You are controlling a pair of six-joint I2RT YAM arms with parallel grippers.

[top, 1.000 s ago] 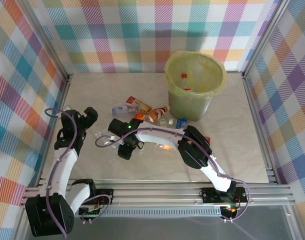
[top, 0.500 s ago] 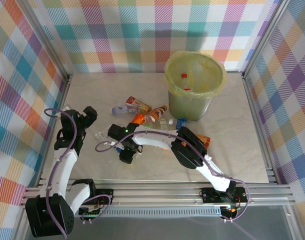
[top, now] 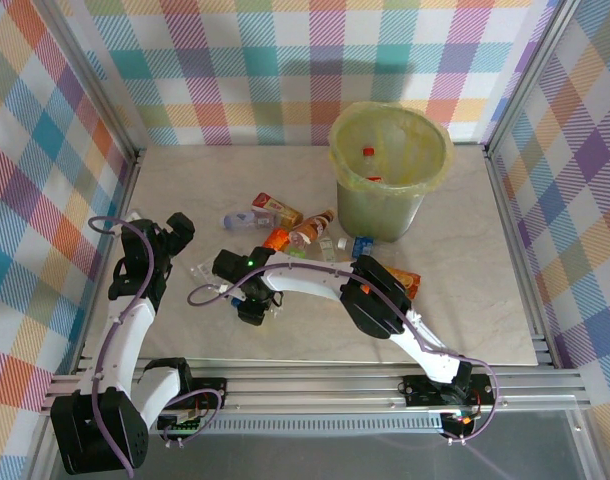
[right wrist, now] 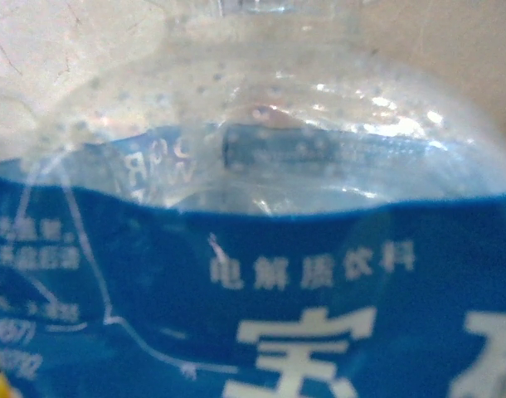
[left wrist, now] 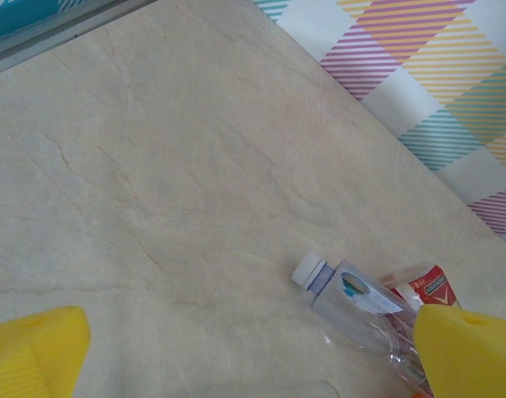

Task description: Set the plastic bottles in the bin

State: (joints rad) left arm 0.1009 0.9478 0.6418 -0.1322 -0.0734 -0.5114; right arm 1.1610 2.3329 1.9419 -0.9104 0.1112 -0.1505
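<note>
Just changed: right arm has come lower and a little further from the bin (top: 390,170) within the last second, wrist now down on the worktop (top: 465,300); left arm has stayed where it was, and the loose bottles have not shifted.
Meaning for task: probably the grasp step for one more bottle; lift and carry to the bin not yet begun.
Right fingers (top: 251,306): low over the worktop, well apart from the bin on its near-left side; hidden by the wrist from above, so cannot tell if apart or already clamped.
Blue-label bottle (right wrist: 319,332): pressed up close to the right wrist camera, so presumably between those fingers and as far from the bin as they are.
Pointing and long axis: clear dimpled shoulder toward the top of the wrist view, blue label with white characters below it; long axis judged to run top to bottom there, neck end upward.
Left fingers (left wrist: 37,348): wide apart, holding nothing, further left of the bin than the right ones.
Other bottles: white-cap bottle (left wrist: 352,303) lying flat, cap toward upper left, red-label bottle (left wrist: 423,286) touching behind it; the rest (top: 305,228) left of and in front of the bin's base.
Bin content: some red caps inside already.
</note>
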